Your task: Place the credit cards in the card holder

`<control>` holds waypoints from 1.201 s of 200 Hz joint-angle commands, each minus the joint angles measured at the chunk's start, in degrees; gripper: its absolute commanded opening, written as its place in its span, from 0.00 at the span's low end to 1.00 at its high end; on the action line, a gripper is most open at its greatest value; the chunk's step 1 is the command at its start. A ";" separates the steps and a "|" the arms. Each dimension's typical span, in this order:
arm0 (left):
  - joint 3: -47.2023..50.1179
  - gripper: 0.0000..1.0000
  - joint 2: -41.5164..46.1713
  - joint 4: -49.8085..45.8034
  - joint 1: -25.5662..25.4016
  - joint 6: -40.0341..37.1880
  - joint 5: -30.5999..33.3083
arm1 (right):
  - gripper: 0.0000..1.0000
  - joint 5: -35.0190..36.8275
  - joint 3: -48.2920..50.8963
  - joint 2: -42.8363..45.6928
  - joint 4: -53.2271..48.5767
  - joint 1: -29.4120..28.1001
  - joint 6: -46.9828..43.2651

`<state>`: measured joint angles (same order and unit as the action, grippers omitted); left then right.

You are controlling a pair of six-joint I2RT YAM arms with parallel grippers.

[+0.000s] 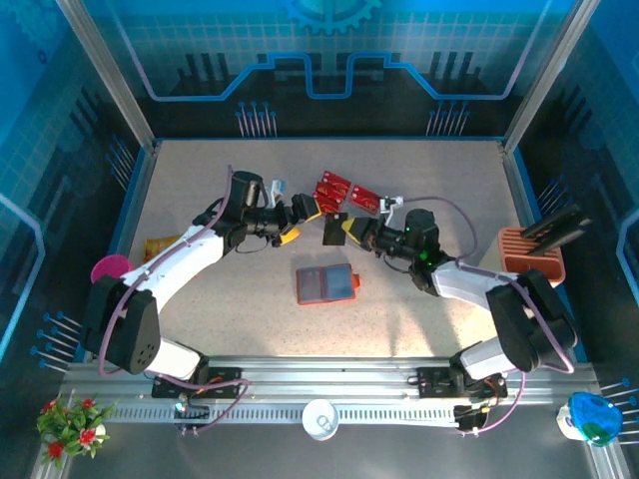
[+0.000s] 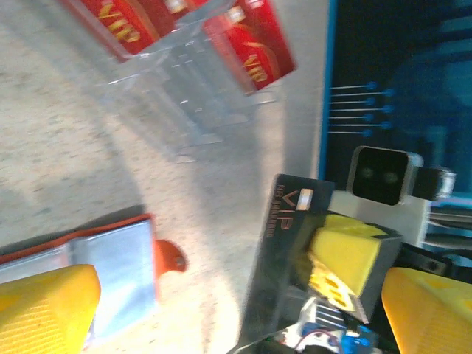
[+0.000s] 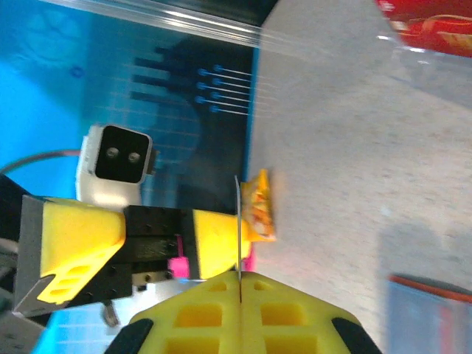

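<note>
Card holder (image 1: 324, 284) lies nearest the arm bases, flat on the table (image 1: 200, 180) and opened out, its grey inner pocket facing up and a small orange tab at one side; no card sits in it yet. Just beyond it, above the table, the two grippers face each other. The right gripper (image 1: 348, 232) is clenched on the dark card (image 2: 284, 240), pinching one long side between its yellow pads so that much of the card juts free. The left gripper (image 1: 296, 223) stands with its fingers spread wide, grasping nothing; whether one pad brushes the card cannot be told. Farthest out, the red cards (image 1: 344, 190) rest on a clear tray (image 2: 177, 96), well apart from the card holder.

The dark card looks thin, light and glossy: probably stiff enough to keep its shape, yet likely to bow if its leading edge jams, and to slip in a weak pinch. A long-side grip on the flat faces, as the right gripper has, seems sound, since it leaves an end bare to slide into a pocket. The card holder looks soft and light, so it may shift under the push and could need pinning by the free gripper
</note>
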<state>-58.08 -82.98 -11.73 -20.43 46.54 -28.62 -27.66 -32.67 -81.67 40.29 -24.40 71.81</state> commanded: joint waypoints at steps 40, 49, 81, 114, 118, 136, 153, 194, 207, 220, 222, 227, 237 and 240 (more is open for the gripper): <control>3.12 0.99 -3.61 -19.99 -6.20 -15.93 14.18 | 0.00 4.40 3.03 3.06 -16.28 -2.80 -19.89; 3.94 0.99 -3.75 -20.22 -7.00 -16.36 15.87 | 0.00 5.31 3.13 2.25 -15.83 -3.74 -20.39; 5.54 0.99 -4.56 -21.31 -9.46 -18.26 19.68 | 0.00 9.15 3.33 -0.86 -13.18 -7.44 -20.77; 7.00 0.99 -5.61 -21.24 -10.84 -18.80 21.56 | 0.00 11.46 3.11 -5.33 -8.89 -9.86 -19.77; 7.16 0.99 -5.74 -21.15 -10.98 -18.94 21.79 | 0.00 11.63 3.07 -5.69 -8.69 -10.14 -19.74; 7.50 0.99 -6.57 -20.80 -11.28 -19.10 22.27 | 0.00 12.93 3.09 -6.80 -7.82 -10.85 -19.88; 7.43 0.99 -7.47 -20.54 -11.57 -19.44 22.62 | 0.00 13.66 3.29 -7.44 -7.18 -11.19 -19.98; 6.62 0.99 -10.03 -20.30 -12.06 -20.44 23.20 | 0.00 14.66 3.75 -8.32 -5.98 -11.19 -20.08; 6.43 0.99 -10.65 -20.65 -12.27 -20.72 23.78 | 0.00 14.70 3.78 -8.89 -5.37 -11.22 -19.87; 6.24 0.99 -11.12 -21.34 -12.43 -20.73 24.71 | 0.00 14.66 3.80 -9.65 -4.55 -11.20 -19.71; 6.30 0.99 -11.23 -21.44 -12.44 -20.71 24.81 | 0.00 14.65 3.76 -9.78 -4.35 -11.24 -19.68; 6.24 0.99 -11.39 -21.77 -12.45 -20.78 25.20 | 0.00 14.63 3.75 -10.05 -4.05 -11.19 -19.60; 6.17 0.99 -11.86 -22.37 -12.46 -20.74 25.78 | 0.00 14.56 3.75 -10.54 -3.50 -11.19 -19.44; 6.18 0.99 -12.01 -22.53 -12.59 -20.79 25.88 | 0.00 14.61 3.75 -10.68 -3.35 -11.19 -19.38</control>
<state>-51.53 -92.95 -31.46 -32.45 26.96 -5.37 -13.91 -29.76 -90.78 33.85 -34.87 52.86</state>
